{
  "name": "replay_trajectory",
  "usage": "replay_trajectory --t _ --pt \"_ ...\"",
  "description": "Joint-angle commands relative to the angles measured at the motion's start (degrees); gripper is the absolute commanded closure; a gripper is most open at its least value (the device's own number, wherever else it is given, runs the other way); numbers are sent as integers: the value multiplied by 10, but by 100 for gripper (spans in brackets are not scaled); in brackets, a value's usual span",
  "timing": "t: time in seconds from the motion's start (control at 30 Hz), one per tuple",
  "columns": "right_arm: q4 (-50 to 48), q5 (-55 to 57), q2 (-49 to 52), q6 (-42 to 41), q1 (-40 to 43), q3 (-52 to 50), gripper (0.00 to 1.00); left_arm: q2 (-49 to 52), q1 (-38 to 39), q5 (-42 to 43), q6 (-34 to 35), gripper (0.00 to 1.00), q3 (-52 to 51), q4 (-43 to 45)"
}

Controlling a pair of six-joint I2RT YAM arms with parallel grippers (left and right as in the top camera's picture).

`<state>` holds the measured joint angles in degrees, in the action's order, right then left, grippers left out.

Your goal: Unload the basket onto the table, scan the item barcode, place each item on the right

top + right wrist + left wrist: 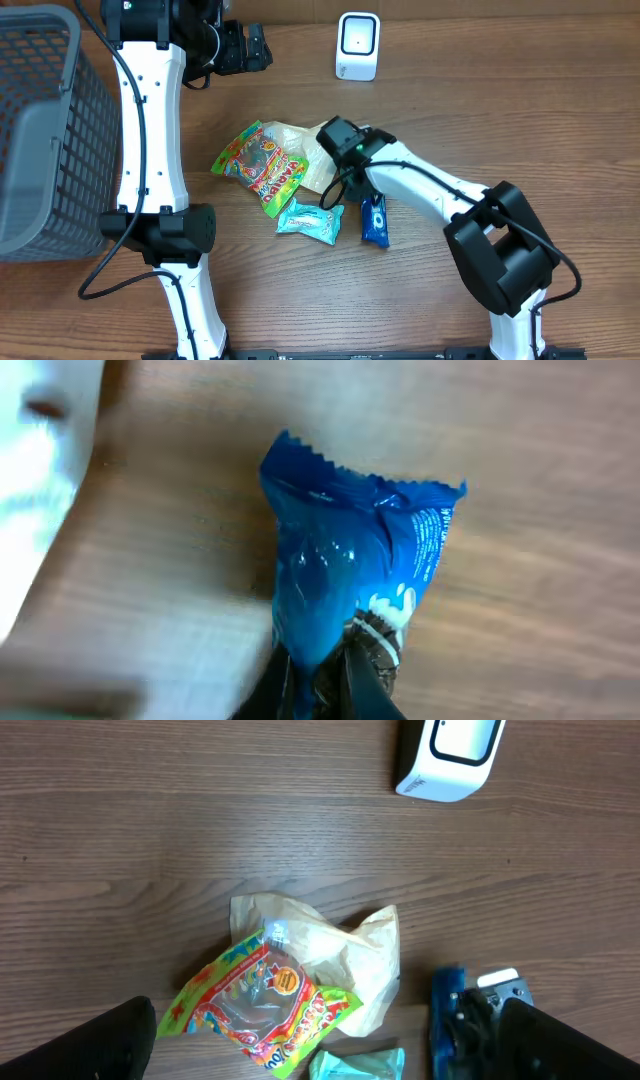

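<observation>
Two arms at work. Left fingers [245, 45] spread wide, holding nothing, at the far side of the table [520, 100]. Scanner [358, 45] stands beyond the snack pile [265, 165]. Blue packet [350, 560] lies on the table, right fingers [325, 675] clenched on its middle. Advice: lift clear and turn the barcode squarely toward the scanner window.

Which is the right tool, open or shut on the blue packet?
Shut. In the wrist view the right tool pinches the blue snack packet, bunching its wrapper.
</observation>
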<state>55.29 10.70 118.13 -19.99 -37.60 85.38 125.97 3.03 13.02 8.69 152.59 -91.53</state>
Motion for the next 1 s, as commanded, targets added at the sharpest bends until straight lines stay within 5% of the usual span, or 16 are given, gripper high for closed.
replay_trajectory --t 0.0,0.2,0.37,0.6,0.97 --pt "36 -240 1 67 40 41 96 -16 4 -1 5 0 -2 1" --pt "14 -754 -12 244 190 42 96 -16 4 -1 5 0 -2 1" --pt "-15 -930 31 314 268 -17 96 -16 4 -1 5 0 -2 0" --pt "-49 -784 61 283 277 -54 96 -16 4 -1 5 0 -2 1" --pt "-79 -548 62 125 277 -56 96 -16 4 -1 5 0 -2 1"
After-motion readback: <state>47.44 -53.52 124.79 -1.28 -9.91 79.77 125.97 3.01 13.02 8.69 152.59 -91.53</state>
